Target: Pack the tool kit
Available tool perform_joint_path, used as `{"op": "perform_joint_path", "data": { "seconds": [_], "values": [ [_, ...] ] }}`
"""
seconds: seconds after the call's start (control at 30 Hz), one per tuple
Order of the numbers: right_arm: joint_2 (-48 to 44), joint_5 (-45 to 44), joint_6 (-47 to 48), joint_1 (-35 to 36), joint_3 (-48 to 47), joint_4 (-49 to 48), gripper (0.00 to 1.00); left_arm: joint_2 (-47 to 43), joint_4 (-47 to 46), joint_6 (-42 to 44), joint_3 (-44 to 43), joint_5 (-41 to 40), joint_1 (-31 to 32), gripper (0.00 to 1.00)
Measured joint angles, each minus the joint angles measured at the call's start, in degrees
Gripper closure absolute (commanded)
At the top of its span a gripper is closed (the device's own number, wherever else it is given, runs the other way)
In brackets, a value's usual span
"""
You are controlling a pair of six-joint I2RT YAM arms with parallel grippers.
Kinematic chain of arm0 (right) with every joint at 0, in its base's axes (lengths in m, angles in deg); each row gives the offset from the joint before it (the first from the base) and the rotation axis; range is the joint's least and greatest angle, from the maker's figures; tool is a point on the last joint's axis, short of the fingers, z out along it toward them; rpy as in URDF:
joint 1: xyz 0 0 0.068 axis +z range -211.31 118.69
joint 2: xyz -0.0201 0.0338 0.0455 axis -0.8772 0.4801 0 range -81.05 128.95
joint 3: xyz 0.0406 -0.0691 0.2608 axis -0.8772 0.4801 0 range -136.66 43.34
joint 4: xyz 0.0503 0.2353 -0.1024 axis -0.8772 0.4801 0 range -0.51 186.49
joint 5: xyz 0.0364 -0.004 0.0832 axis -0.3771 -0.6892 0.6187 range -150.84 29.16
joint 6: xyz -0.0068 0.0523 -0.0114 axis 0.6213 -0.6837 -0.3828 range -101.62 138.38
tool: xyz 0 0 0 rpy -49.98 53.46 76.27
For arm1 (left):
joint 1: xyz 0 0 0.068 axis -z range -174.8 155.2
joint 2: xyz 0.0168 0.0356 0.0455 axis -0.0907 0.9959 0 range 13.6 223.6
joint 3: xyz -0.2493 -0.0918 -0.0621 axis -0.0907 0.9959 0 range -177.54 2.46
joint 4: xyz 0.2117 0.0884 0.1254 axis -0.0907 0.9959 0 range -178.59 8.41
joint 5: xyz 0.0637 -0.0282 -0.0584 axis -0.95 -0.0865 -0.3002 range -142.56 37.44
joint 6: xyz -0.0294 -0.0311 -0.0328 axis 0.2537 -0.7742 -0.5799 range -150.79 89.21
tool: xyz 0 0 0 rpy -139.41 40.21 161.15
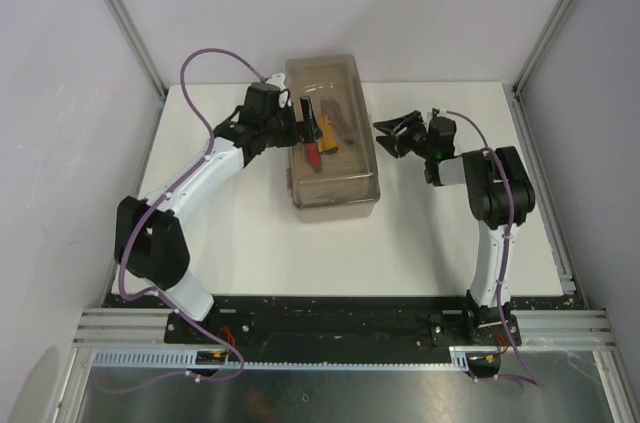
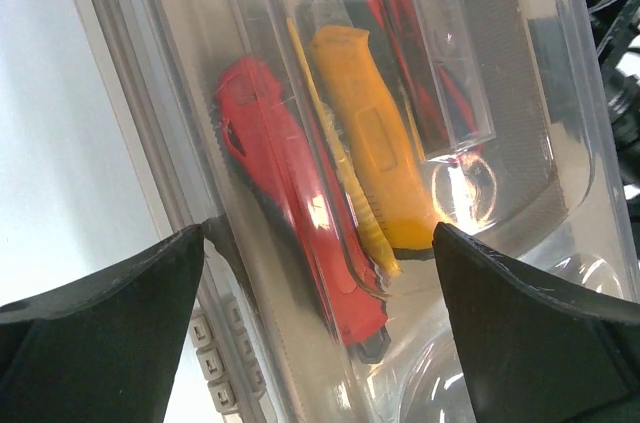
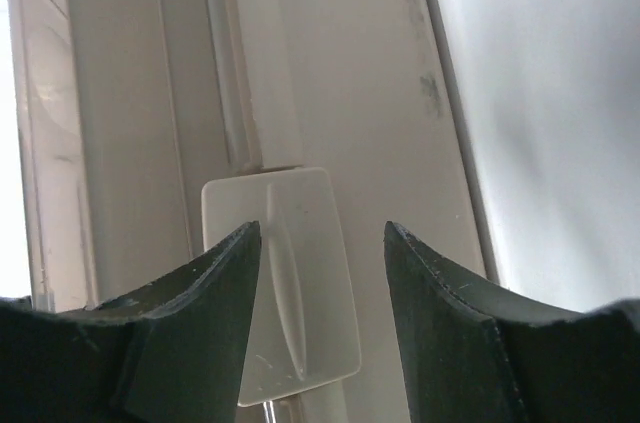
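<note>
The beige toolbox (image 1: 333,148) stands in the middle of the table with its smoky translucent lid down. Red, yellow and dark-handled tools (image 1: 318,133) show through the lid. My left gripper (image 1: 298,129) is open at the box's left side. In the left wrist view it (image 2: 320,243) hovers just over the lid, above a red-handled tool (image 2: 290,193) and a yellow-handled tool (image 2: 370,143). My right gripper (image 1: 392,133) is open, close to the box's right side. In the right wrist view it (image 3: 322,233) faces the pale latch (image 3: 290,273), whose tab lies between the fingers.
A white table (image 1: 240,233) carries the box. Metal frame posts (image 1: 120,13) and grey walls close in the left, right and back. A row of small hinge lugs (image 2: 215,353) runs along the box's edge in the left wrist view.
</note>
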Motion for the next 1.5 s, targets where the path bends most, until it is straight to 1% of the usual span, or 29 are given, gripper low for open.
{"op": "perform_joint_path", "data": {
  "seconds": [0.13,0.23,0.33,0.47,0.6,0.8,1.07,1.27,1.4,1.5],
  "values": [
    [5.9,-1.6,-12.5,1.6,1.4,-13.9,0.41,-0.5,-0.1,-1.0,0.7,-0.5,-0.3,0.02],
    [9.3,-2.3,-19.7,2.4,1.7,-22.0,0.39,-0.9,-0.6,-1.0,1.3,-0.6,-0.5,0.02],
    [11.5,-2.4,-25.0,2.8,1.7,-26.8,0.37,-1.0,-1.2,-0.7,1.7,-0.2,-0.6,0.02],
    [12.4,-1.9,-29.2,3.0,1.7,-29.0,0.37,-0.9,-1.5,0.2,1.7,0.4,-0.8,0.01],
    [12.3,-0.6,-30.8,3.1,1.7,-31.3,0.37,-0.3,-1.0,1.3,0.8,1.9,-1.4,0.01],
    [11.1,-0.9,-30.2,3.6,3.3,-31.4,0.39,1.7,1.1,3.7,-2.1,4.9,-3.0,0.01],
    [9.5,-0.6,-29.5,4.9,6.3,-33.1,0.38,3.7,1.3,6.6,-4.6,6.3,-5.7,0.0],
    [8.2,0.6,-26.8,6.1,7.4,-33.0,0.38,4.3,0.9,8.5,-5.3,6.4,-6.9,0.01],
    [7.3,-0.2,-25.3,6.7,8.1,-32.9,0.37,4.3,0.8,9.1,-5.3,6.7,-7.1,0.01],
    [6.8,-1.1,-24.0,7.0,8.5,-32.5,0.35,4.3,0.7,9.6,-5.3,6.8,-7.2,0.01]
  ]
}}
